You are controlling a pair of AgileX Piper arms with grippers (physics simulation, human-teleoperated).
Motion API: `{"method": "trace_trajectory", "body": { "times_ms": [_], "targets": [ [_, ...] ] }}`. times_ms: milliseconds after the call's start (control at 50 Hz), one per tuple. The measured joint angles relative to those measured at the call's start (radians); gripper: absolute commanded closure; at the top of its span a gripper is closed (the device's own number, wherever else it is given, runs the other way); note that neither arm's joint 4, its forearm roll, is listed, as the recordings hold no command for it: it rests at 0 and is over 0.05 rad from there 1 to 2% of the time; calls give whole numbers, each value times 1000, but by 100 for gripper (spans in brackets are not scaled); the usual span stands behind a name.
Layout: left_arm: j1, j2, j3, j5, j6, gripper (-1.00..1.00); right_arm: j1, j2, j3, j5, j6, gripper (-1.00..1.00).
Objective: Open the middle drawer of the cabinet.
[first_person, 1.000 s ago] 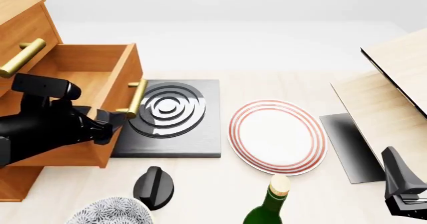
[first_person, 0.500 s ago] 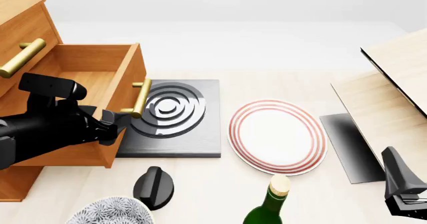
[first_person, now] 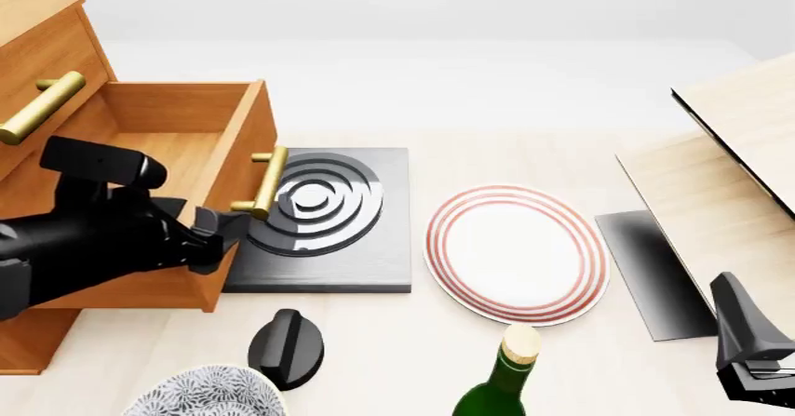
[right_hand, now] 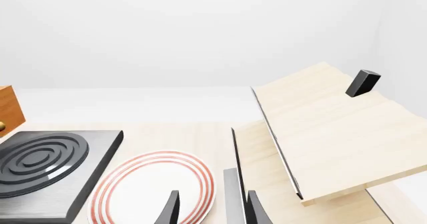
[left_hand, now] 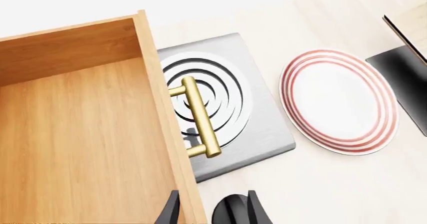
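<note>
The cabinet (first_person: 35, 39) stands at the far left of the front view. Its middle drawer (first_person: 159, 111) is pulled well out to the right, and its brass handle (first_person: 261, 181) hangs over a black burner plate. In the left wrist view the drawer's bare inside (left_hand: 80, 144) and the handle (left_hand: 200, 116) show clearly. My left gripper (first_person: 214, 234) (left_hand: 212, 209) is open and straddles the top edge of the drawer's front panel, one finger inside the box and one outside. My right gripper (first_person: 746, 342) (right_hand: 212, 209) hangs open at the near right, far from the cabinet.
A black burner plate (first_person: 367, 248) lies right of the drawer, then a red-ringed plate (first_person: 516, 253). Near the front edge are a black knob-shaped object (first_person: 289, 346), a patterned bowl (first_person: 205, 395) and a green bottle (first_person: 504, 388). Pale boards (first_person: 733, 146) and a dark slab (first_person: 653, 267) fill the right.
The middle drawer has slid a little further out to the right, and my left gripper moved with it. The right arm has not moved.
</note>
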Motion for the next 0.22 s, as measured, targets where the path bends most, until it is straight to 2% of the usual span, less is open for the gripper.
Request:
{"method": "trace_trajectory", "body": {
  "times_ms": [220],
  "targets": [
    [-6, -9, 3, 3, -18, -100, 0, 0, 0, 0, 0, -100]
  ]
}}
